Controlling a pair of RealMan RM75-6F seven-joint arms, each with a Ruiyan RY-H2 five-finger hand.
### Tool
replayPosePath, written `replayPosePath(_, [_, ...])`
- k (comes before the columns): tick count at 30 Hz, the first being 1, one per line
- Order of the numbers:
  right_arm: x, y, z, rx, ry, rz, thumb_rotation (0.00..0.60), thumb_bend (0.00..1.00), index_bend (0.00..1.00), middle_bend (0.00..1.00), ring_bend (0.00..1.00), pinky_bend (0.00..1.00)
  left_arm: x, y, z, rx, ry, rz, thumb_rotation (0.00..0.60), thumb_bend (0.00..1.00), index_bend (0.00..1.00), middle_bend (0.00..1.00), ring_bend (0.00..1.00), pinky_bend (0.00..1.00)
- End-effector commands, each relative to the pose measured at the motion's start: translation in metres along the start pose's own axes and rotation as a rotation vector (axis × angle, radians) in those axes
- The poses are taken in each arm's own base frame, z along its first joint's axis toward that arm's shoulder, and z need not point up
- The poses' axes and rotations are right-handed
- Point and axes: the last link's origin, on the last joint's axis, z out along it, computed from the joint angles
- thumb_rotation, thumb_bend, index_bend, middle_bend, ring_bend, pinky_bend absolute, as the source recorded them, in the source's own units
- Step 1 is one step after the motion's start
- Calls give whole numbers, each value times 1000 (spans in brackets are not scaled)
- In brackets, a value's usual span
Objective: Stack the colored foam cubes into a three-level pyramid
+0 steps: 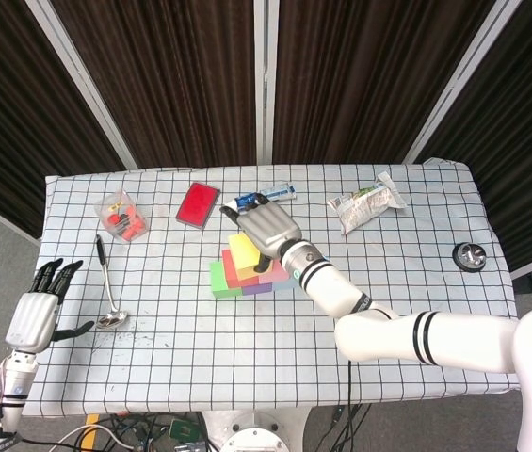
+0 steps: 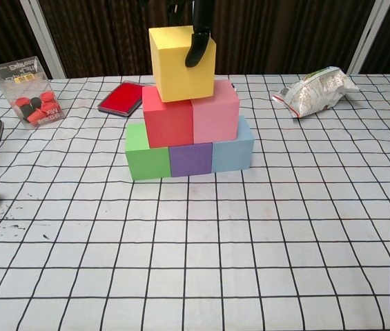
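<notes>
A foam stack stands mid-table: green (image 2: 146, 153), purple (image 2: 190, 158) and blue (image 2: 233, 146) cubes in the bottom row, with red (image 2: 167, 117) and pink (image 2: 215, 112) cubes on them. On top sits a yellow cube (image 2: 181, 63), slightly tilted and lying mostly over the red cube. My right hand (image 1: 267, 226) covers the yellow cube (image 1: 241, 249) from above and grips it, one fingertip (image 2: 196, 49) pressed on its front face. At the table's near left corner my left hand (image 1: 38, 313) hangs with fingers apart, holding nothing.
A spoon (image 1: 107, 282) lies at the left. A clear box of red pieces (image 1: 122, 215) and a flat red case (image 1: 198, 203) sit behind the stack. Far right lie a snack bag (image 1: 367, 202) and a small metal cap (image 1: 470, 255). A tube (image 1: 267, 195) lies behind my right hand.
</notes>
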Motion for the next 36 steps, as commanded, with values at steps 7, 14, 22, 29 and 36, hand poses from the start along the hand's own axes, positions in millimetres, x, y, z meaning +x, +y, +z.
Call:
replayPosePath(7, [-4,1,5,-22,-8,-15,600,119,0,520,140,0,-2,-1,-1,2,-5,-3,600,0,71,117,0,58])
replayPosePath(14, [-6,-2,8,-22,-6,-8,600,119,0,520,141,0,-1,-2,-1,6,-1,-5,600,0,71,117,0,58])
replayPosePath(22, [-6,-5,9,-41,-6,16,600,119,0,524,142,0,-2,-4,-2,12,-5,-7,600,0,71,117,0,58])
replayPosePath(29, [-7,-6,11,-51,-15,14,600,120,0,524,142,0,-2,-5,-3,13,-2,-10,600,0,71,117,0,58])
replayPosePath(36, [-8,-7,12,-55,-16,6,600,119,0,524,142,0,-2,-7,-3,16,-2,-14,600,0,71,117,0,58])
